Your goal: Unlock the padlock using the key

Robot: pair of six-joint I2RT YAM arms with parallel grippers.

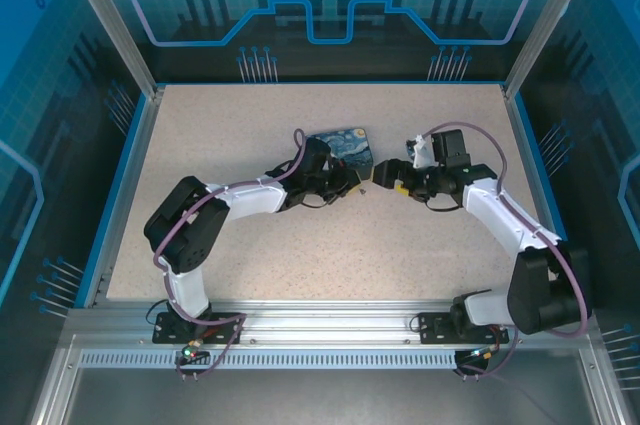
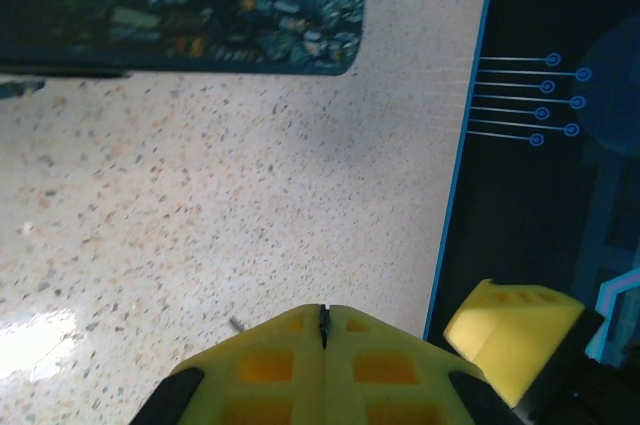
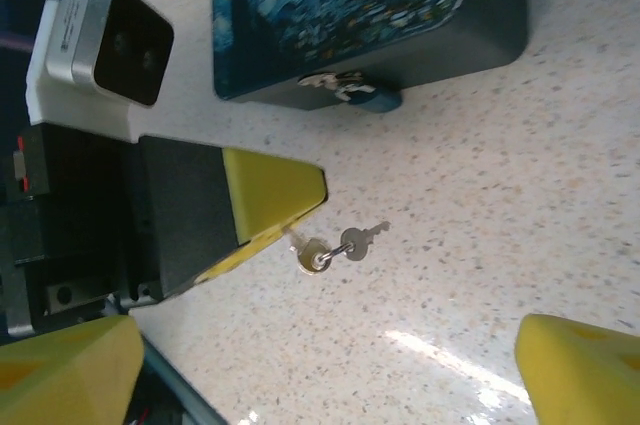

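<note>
Small brass-coloured key [image 3: 310, 257] at the left gripper's [image 2: 322, 333] tip, mid-table
Left gripper's jaws are pressed together with the brass-coloured key touching their tip; might be pinching it, hard to tell; thin silver key [image 3: 364, 238] joined to it by a ring; right gripper [image 3: 330, 345] spread wide on the right; dark-blue Starry Night-printed box [image 3: 360, 15] sits just on the far side.

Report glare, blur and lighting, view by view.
Top external: even light, sharp, no glare on the table. Left wrist: white glare patch lower left, near fingers blurred. Right wrist: glare streak lower right, key sharp, corner fingertips blurred.
</note>
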